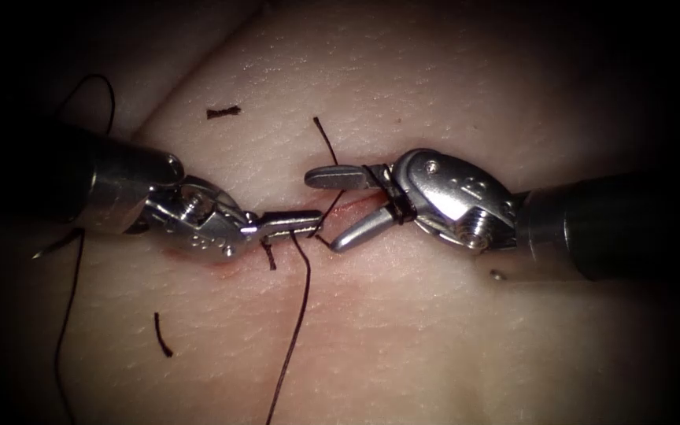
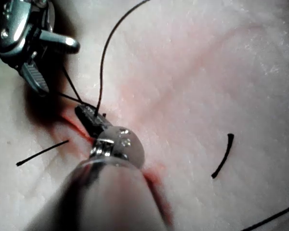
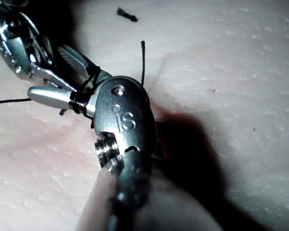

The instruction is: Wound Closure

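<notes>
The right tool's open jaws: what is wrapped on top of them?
Dark thread is looped around both open jaws of the right tool near their hinge. The left tool holds thread, shut. A needle is partly visible.

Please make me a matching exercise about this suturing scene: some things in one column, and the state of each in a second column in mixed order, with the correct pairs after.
Things:
1. left tool
2. right tool
3. thread
4. cut end of thread

States:
A. lies loose on the tissue
B. jaws open, thread wound around their base
C. jaws shut on the thread
D. trails from the left tool's tip

Pairs: 1-C, 2-B, 3-D, 4-A
</notes>
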Motion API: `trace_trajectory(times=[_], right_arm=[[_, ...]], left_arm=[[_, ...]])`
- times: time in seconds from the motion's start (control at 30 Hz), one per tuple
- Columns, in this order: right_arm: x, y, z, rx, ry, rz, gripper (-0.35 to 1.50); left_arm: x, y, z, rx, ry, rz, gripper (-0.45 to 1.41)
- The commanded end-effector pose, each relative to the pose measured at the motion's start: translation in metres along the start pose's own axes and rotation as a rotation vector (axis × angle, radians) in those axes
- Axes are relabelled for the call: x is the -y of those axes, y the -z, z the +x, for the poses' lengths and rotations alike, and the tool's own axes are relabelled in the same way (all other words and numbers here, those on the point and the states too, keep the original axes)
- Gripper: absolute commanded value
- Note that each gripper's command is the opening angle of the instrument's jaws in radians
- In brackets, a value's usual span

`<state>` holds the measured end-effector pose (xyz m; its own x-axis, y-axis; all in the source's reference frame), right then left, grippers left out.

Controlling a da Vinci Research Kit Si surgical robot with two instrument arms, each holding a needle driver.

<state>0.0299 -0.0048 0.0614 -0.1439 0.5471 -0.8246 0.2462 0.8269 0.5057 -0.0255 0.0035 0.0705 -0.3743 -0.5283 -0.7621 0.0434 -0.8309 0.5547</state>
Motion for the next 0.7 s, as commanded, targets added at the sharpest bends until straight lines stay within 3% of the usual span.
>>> trace_trajectory(times=[0.03,0.33,0.4,0.57,0.7], right_arm=[[-0.0002,-0.0004,-0.001,0.005,-0.019,-0.03,0.81],[-0.0008,-0.0001,-0.001,0.093,-0.048,-0.259,0.76],[-0.0008,-0.0001,-0.0011,0.136,-0.05,-0.305,0.71],[-0.0006,0.0,-0.002,0.208,-0.067,-0.41,0.61],[-0.0011,0.0002,-0.0025,0.221,-0.095,-0.453,0.47]], left_arm=[[-0.0006,-0.0005,0.0003,0.01,0.005,0.004,-0.45],[0.0004,-0.001,0.0027,0.103,0.036,0.044,-0.45],[0.0007,-0.0016,0.0031,0.188,0.027,0.052,-0.45],[0.0006,-0.0022,0.004,0.302,0.047,0.062,-0.45],[0.0001,-0.0023,0.0045,0.34,0.05,0.065,-0.45]])
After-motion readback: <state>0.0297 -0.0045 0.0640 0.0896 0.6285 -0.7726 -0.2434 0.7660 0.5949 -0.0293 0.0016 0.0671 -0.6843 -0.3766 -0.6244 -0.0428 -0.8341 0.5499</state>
